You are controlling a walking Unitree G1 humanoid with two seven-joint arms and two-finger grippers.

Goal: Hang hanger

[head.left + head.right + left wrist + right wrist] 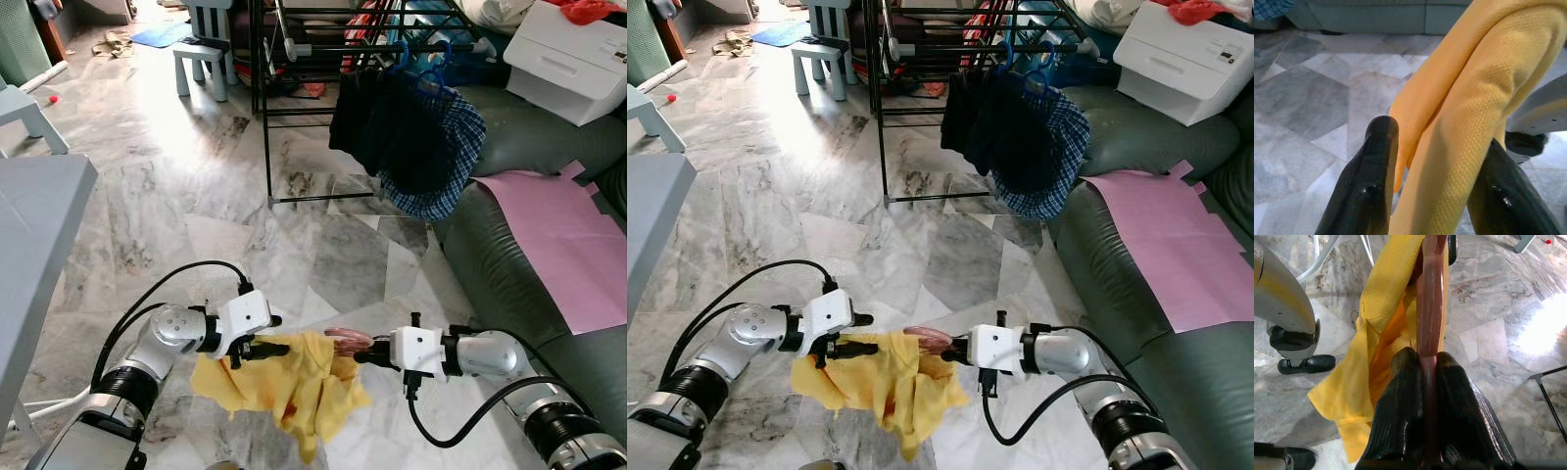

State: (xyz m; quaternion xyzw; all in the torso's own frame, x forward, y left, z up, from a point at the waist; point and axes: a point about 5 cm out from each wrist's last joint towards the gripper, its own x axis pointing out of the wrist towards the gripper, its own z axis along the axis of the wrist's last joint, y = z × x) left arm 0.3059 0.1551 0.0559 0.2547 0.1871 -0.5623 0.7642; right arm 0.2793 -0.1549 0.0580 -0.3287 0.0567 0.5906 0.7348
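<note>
Hanger (1429,308) pinched by right end effector (364,352), low above the near floor, well short of the far rack (294,49). Yellow shirt (294,382) between open fingers of left end effector (263,348). Judged light; hanger stiff, shirt limp.

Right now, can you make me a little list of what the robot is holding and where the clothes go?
Left gripper: jaws open around the yellow shirt
Right gripper: jaws shut on the pink hanger, which goes into the shirt
Shirt: hangs between both grippers above the marble floor
Drying rack: black, ahead of the robot, dark clothes already hung on it
Sofa: on the robot's right, pink sheet lying on it
Hanging: not yet done
</note>
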